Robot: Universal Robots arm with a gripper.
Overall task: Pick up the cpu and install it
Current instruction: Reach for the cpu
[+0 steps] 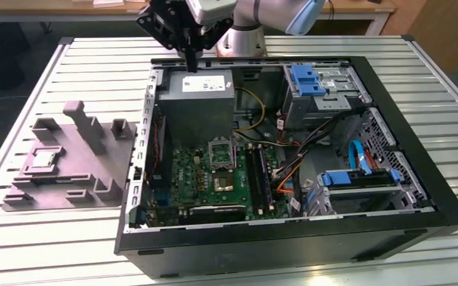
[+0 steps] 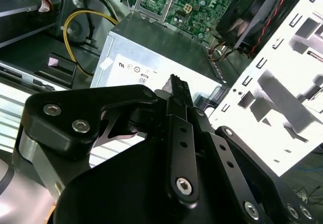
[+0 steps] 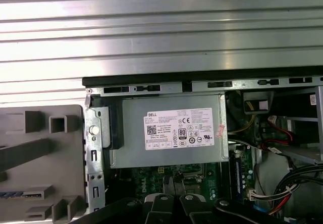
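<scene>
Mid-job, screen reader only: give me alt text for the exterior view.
The arm's shut gripper hangs over the grey metal box inside the open computer case. The cpu lies on a grey fixture at the exterior view's left.

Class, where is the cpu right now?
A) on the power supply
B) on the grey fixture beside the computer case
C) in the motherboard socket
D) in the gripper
B: the cpu lies on the grey fixture, outside the case, while the gripper hangs above the power supply.
</scene>
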